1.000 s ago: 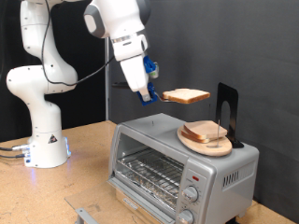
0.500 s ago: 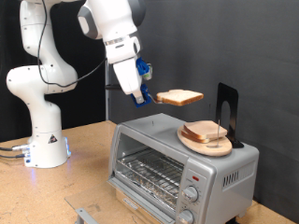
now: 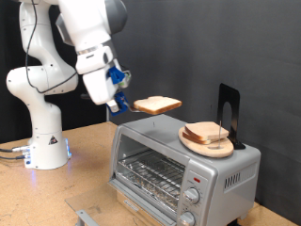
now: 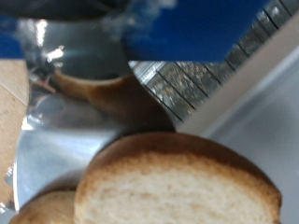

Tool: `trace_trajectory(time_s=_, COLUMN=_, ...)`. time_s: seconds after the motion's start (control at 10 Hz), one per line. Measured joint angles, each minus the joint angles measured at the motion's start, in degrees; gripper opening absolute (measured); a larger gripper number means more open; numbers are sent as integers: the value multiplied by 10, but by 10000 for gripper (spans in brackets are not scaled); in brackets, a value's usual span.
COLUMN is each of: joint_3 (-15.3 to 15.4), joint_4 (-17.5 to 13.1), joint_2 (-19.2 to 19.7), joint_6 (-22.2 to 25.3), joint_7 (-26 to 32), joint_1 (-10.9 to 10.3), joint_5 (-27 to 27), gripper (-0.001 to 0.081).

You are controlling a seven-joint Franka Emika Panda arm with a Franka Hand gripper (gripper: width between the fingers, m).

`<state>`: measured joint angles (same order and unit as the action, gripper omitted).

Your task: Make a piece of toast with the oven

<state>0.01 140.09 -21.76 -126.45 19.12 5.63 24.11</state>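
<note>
My gripper (image 3: 125,104) is shut on a spatula carrying the piece of toast (image 3: 158,104), a flat tan slice with a brown crust, and holds it level in the air above the oven's top, towards the exterior view's left. The toast fills the lower part of the wrist view (image 4: 177,182). The silver oven (image 3: 179,160) stands on the wooden table with its glass door open and its wire rack (image 3: 150,172) bare. The knobs (image 3: 192,196) run down its right front.
A round wooden plate (image 3: 209,144) with more bread slices (image 3: 207,133) sits on the oven's top, next to a black stand (image 3: 229,111). The white robot base (image 3: 42,132) stands at the exterior view's left. The open oven door's handle is at the table's front.
The arm has swung towards the exterior view's left, carrying the toast away from the plate and slightly lower. The oven and plate have not moved.
</note>
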Motion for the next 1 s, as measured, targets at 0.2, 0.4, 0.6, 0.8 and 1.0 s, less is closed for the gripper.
trace_trajectory(time_s=0.2, joint_3=-21, joint_4=19, joint_2=-14, joint_6=1, joint_7=17, joint_1=11, joint_5=-2, gripper=401)
trace_trajectory(time_s=0.4, joint_3=-34, joint_4=33, joint_2=-19, joint_6=1, joint_7=36, joint_1=22, joint_5=-7, gripper=401)
trace_trajectory(time_s=0.6, joint_3=-44, joint_4=40, joint_2=-24, joint_6=8, joint_7=55, joint_1=23, joint_5=-7, gripper=401)
trace_trajectory(time_s=0.8, joint_3=-44, joint_4=41, joint_2=-22, joint_6=8, joint_7=54, joint_1=23, joint_5=-8, gripper=401)
trace_trajectory(time_s=1.0, joint_3=-44, joint_4=48, joint_2=-10, joint_6=8, joint_7=53, joint_1=28, joint_5=-27, gripper=401)
